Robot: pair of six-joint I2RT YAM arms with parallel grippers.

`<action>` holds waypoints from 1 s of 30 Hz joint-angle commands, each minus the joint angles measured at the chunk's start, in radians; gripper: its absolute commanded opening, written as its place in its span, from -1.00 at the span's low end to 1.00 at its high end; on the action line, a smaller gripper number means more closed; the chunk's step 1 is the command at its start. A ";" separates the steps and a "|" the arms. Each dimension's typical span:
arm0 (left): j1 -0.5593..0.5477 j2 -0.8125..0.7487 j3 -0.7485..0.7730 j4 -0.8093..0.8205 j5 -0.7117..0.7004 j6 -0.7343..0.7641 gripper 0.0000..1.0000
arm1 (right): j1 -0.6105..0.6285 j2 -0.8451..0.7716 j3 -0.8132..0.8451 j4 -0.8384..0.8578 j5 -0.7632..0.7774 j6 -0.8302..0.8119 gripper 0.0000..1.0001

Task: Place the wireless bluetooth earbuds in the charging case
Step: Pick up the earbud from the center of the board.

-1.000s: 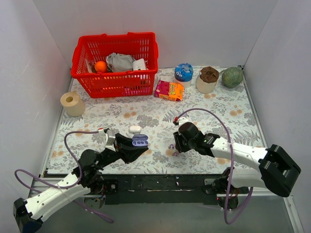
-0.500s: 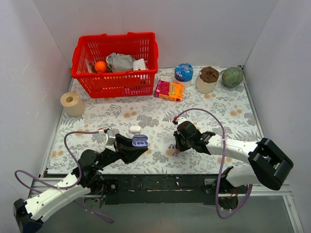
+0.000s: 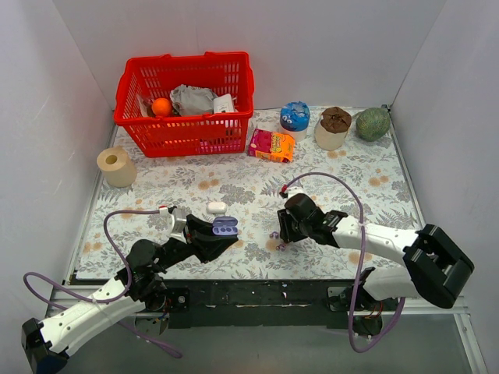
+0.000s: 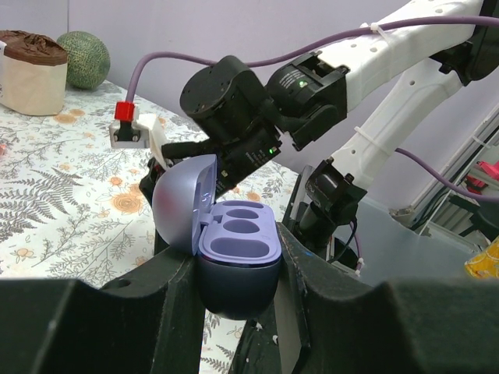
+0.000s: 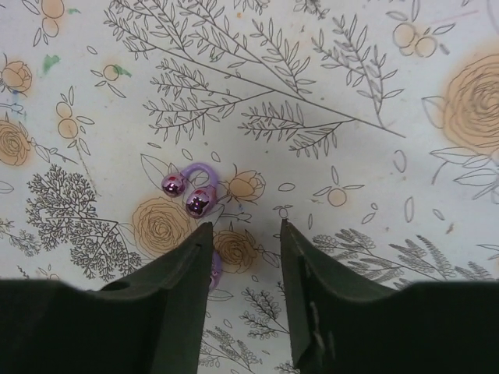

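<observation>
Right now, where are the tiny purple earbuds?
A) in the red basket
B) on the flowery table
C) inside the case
B: the wireless bluetooth earbuds lie on the table just ahead of the right gripper, whose jaws stand open, and both slots of the charging case are empty.

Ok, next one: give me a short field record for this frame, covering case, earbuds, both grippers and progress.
charging case: lid open, both wells empty
left gripper: shut on the charging case
earbuds: two, side by side on the table
right gripper: open, low over the table, earbuds just beyond its fingertips, not between them
progress: neither earbud in the case yet
</observation>
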 commanded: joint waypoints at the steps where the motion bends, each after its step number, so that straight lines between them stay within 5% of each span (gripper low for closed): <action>1: 0.001 -0.005 0.008 -0.006 -0.008 0.010 -1.00 | -0.006 -0.063 0.071 -0.036 0.080 0.038 0.07; 8: 0.001 -0.008 0.014 -0.009 -0.015 0.011 -1.00 | -0.006 0.037 0.168 -0.044 -0.016 0.052 0.26; 30: 0.001 0.012 0.016 -0.009 -0.007 0.008 -1.00 | -0.008 0.124 0.164 -0.047 -0.032 0.064 -0.17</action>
